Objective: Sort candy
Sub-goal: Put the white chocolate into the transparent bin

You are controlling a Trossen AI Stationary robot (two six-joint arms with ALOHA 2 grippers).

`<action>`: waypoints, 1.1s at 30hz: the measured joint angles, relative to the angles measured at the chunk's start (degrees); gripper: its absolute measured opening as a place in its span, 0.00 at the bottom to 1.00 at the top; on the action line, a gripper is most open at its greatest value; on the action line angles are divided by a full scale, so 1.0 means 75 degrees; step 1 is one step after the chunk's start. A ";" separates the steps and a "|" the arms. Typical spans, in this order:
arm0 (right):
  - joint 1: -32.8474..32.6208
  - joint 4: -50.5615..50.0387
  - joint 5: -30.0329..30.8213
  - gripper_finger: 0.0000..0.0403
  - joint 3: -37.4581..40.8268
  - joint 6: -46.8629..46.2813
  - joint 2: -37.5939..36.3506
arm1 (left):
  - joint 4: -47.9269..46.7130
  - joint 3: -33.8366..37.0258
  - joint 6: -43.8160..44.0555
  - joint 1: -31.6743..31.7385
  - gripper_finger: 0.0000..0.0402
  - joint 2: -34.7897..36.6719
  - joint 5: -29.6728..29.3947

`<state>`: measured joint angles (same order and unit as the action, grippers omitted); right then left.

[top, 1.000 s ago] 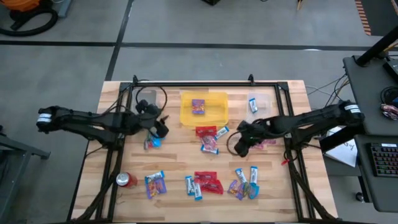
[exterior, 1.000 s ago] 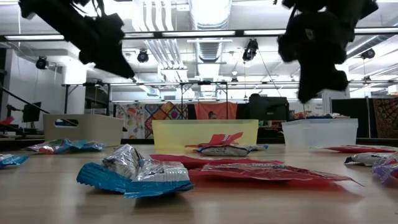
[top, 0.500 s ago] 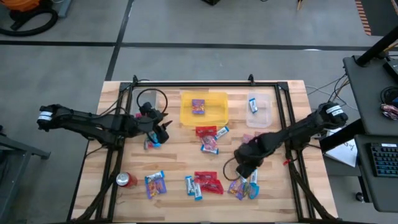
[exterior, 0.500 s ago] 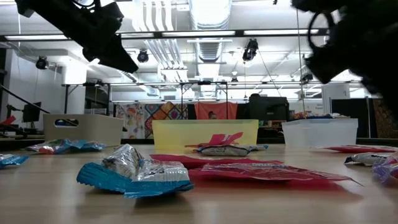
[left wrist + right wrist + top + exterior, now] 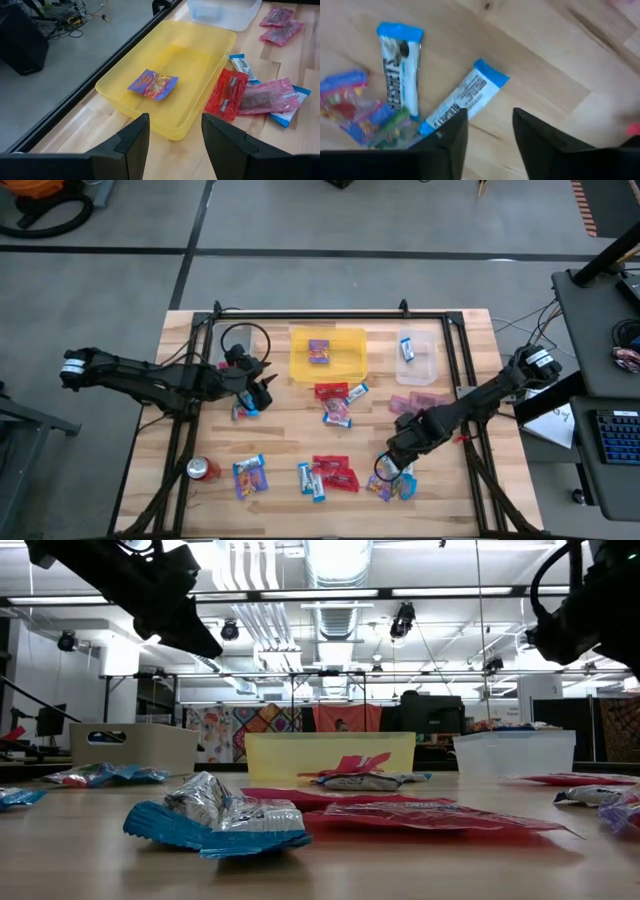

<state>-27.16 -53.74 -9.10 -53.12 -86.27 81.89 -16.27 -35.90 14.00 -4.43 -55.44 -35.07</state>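
Note:
Candy lies scattered over the wooden table: red packets (image 5: 335,473), a purple packet (image 5: 250,476) and blue-and-white bars. My right gripper (image 5: 395,464) hangs open, pointing down, over a cluster near the front right; its wrist view shows two blue-and-white bars (image 5: 465,95) (image 5: 400,70) and a purple packet (image 5: 350,107) flat on the wood, with nothing between its fingers (image 5: 490,135). My left gripper (image 5: 263,391) hovers open at the left, facing the yellow bin (image 5: 200,50), which holds one purple packet (image 5: 154,84).
A clear bin (image 5: 426,358) at the back right holds a blue-and-white bar. Pink packets (image 5: 420,400) lie right of centre, and a red-and-pink pile (image 5: 338,405) sits in front of the yellow bin. A red soda can (image 5: 203,470) lies front left. Black frame rails (image 5: 330,314) border the table.
My right gripper has swung from beside the pink packets toward the table's near edge, sinking a little and tipping its fingers steeply down, and now stands over the blue-and-white bars. No candy has moved.

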 joint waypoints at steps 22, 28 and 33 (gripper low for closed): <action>-0.0565 0.0533 0.0475 0.58 0.0017 -0.2110 0.0857 | -0.0003 0.0006 0.0000 0.0004 0.41 -0.0006 -0.0137; -0.0565 0.1033 0.0487 0.55 0.0016 -0.2106 0.1401 | -0.0007 0.0005 0.0000 0.0003 0.41 -0.0012 -0.0137; -0.0562 0.1060 0.0537 0.52 -0.0018 -0.2091 0.1596 | -0.0008 0.0006 0.0000 0.0003 0.41 -0.0012 -0.0137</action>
<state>-31.38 -45.78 -5.08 -53.25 -101.95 93.86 -16.34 -35.86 14.00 -4.40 -55.53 -36.10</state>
